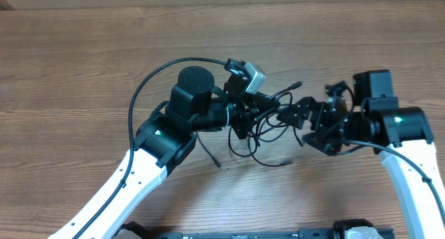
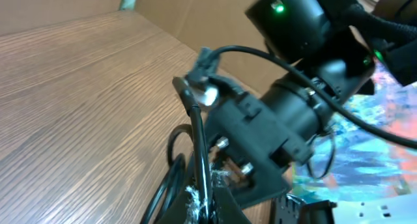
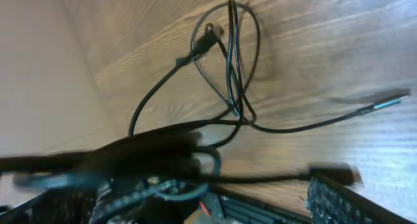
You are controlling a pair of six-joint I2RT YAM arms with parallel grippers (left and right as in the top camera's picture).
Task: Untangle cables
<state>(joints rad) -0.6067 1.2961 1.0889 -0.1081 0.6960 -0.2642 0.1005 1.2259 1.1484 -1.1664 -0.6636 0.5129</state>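
The thin black plug-ended cables (image 1: 263, 138) are hanging knotted above the brown wooden table (image 1: 83, 58) between both arms, nothing separated yet; left gripper (image 1: 245, 121) is pinching them, right gripper (image 1: 297, 117) is gaping empty

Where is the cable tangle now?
Overhead view: the cable tangle is above the table near its centre, between the left claw gripping it and the open right claw.

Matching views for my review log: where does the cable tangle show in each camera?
Overhead: cable tangle at the picture's centre.
Left wrist: its cords at lower centre, rising from the bottom edge.
Right wrist: its loops at upper centre.
Shared landmark: the wood-grain table beneath it.
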